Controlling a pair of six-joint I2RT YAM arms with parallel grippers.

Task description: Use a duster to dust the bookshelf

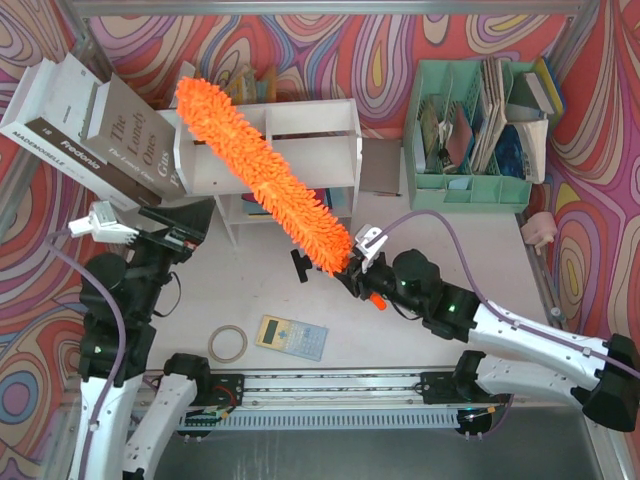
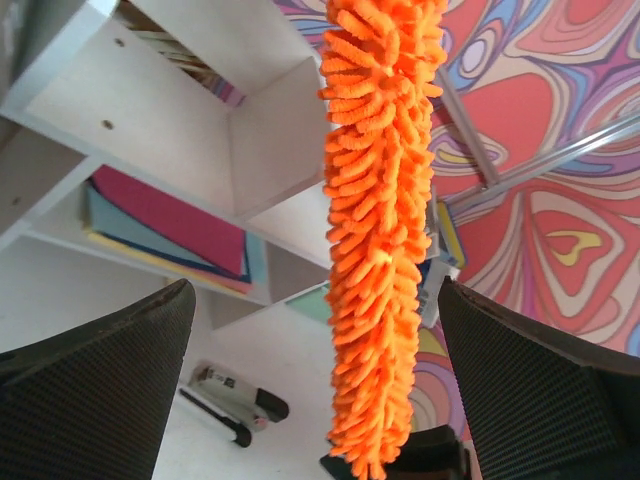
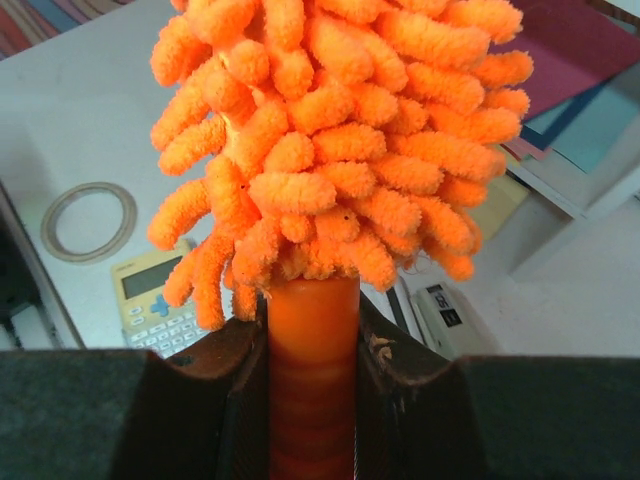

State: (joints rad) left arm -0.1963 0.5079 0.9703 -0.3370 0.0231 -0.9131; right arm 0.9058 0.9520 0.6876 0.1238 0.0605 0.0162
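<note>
The white bookshelf [image 1: 310, 135] stands at the back middle of the table. The fluffy orange duster [image 1: 255, 165] slants across its top and front, its tip at the shelf's upper left corner. My right gripper [image 1: 355, 272] is shut on the duster's orange handle [image 3: 312, 380], just below the fluffy head [image 3: 330, 130]. My left gripper [image 1: 185, 228] is open and empty, to the left front of the shelf. In the left wrist view its fingers [image 2: 100, 390] stand wide apart, with the duster [image 2: 380, 230] and the shelf [image 2: 150, 120] beyond them.
Large books [image 1: 90, 130] lean against the shelf's left side. A mint-green organizer [image 1: 470, 185] stands at the back right. A stapler [image 2: 235, 395] lies in front of the shelf. A calculator [image 1: 292, 337] and a tape ring [image 1: 228, 343] lie near the front edge.
</note>
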